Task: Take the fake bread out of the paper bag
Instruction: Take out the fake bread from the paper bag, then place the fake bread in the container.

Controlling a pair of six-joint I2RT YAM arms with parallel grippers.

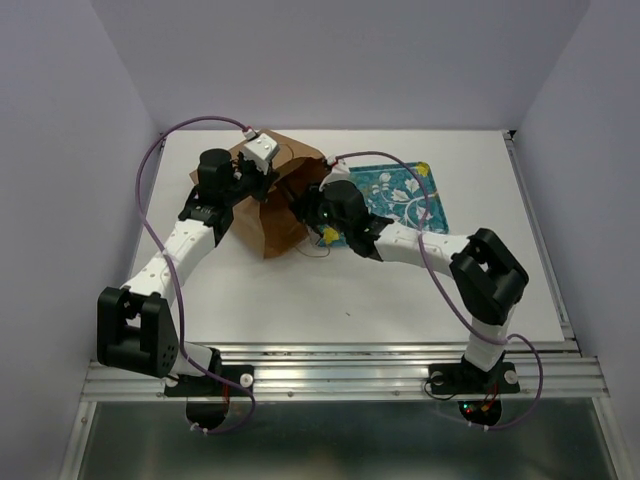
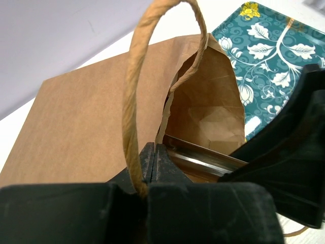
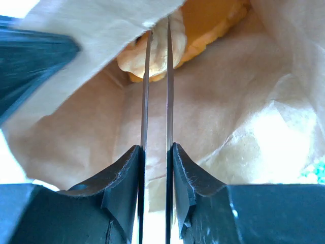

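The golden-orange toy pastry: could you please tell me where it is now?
The glossy golden-orange toy pastry lies inside the brown kraft paper bag, top centre of the right wrist view, at the tips of the right gripper.

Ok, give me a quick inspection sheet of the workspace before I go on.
Surface: white table, no spills seen.
Job's things: paper bag, mouth held open; fake bread inside it.
Clutter: teal floral tray beside the bag.
Grippers: left gripper shut on the bag's string handle; right gripper inside the bag, nearly closed at the bread, grasp unclear.
Cables: purple cable loops off each arm.
Surroundings: lavender walls, metal rail at near edge.
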